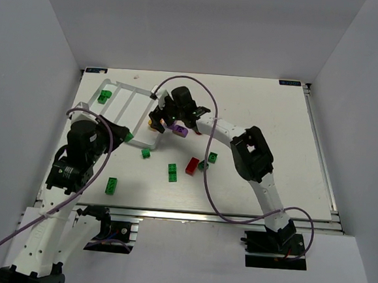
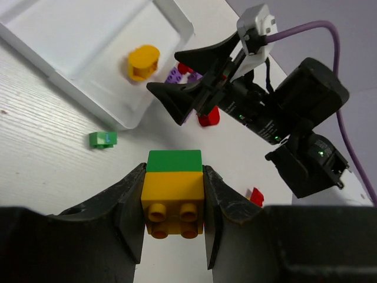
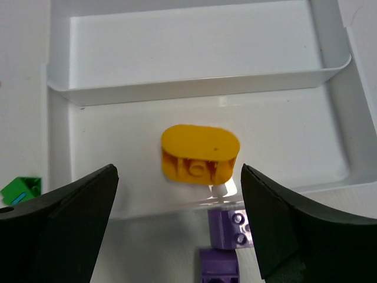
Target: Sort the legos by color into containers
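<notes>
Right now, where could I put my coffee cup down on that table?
The table's right half, between the right arm and the right edge, is bare. Crowded: around the white tray's near corner, with the scattered bricks just in front.

White arms (image 1: 271,199) with black joints (image 1: 250,153) and purple cables (image 2: 306,25)
</notes>
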`<action>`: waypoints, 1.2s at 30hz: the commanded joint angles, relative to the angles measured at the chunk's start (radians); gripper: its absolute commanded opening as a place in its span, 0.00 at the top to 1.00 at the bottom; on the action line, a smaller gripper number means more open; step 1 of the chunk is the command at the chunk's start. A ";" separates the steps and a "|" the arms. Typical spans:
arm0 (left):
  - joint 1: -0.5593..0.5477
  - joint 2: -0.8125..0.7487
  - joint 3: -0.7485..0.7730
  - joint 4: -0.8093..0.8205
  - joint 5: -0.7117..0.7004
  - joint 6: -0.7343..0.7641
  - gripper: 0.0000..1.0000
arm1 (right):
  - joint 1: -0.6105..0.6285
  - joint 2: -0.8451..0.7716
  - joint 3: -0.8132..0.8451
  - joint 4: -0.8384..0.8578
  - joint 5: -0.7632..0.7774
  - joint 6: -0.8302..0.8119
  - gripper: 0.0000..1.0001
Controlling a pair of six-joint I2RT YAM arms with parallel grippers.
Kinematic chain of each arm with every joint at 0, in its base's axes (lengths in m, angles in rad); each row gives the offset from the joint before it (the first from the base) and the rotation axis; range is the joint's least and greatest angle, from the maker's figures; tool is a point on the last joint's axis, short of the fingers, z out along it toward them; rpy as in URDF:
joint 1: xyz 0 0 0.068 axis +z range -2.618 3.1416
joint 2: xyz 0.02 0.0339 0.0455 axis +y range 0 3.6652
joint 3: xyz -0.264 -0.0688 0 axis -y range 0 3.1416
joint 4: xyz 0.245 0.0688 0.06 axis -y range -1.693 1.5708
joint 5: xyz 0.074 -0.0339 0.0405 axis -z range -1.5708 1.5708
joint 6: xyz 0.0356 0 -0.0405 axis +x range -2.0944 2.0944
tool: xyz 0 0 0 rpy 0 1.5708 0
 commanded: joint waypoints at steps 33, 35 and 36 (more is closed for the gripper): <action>0.000 0.135 -0.296 1.120 0.725 -0.190 0.81 | -0.168 -0.692 -0.630 0.614 -0.885 1.077 0.19; 0.001 0.117 -0.309 1.109 0.698 -0.184 0.81 | -0.166 -0.700 -0.637 0.634 -0.875 1.097 0.18; 0.000 0.111 -0.315 1.119 0.687 -0.189 0.82 | -0.165 -0.703 -0.645 0.643 -0.849 1.122 0.18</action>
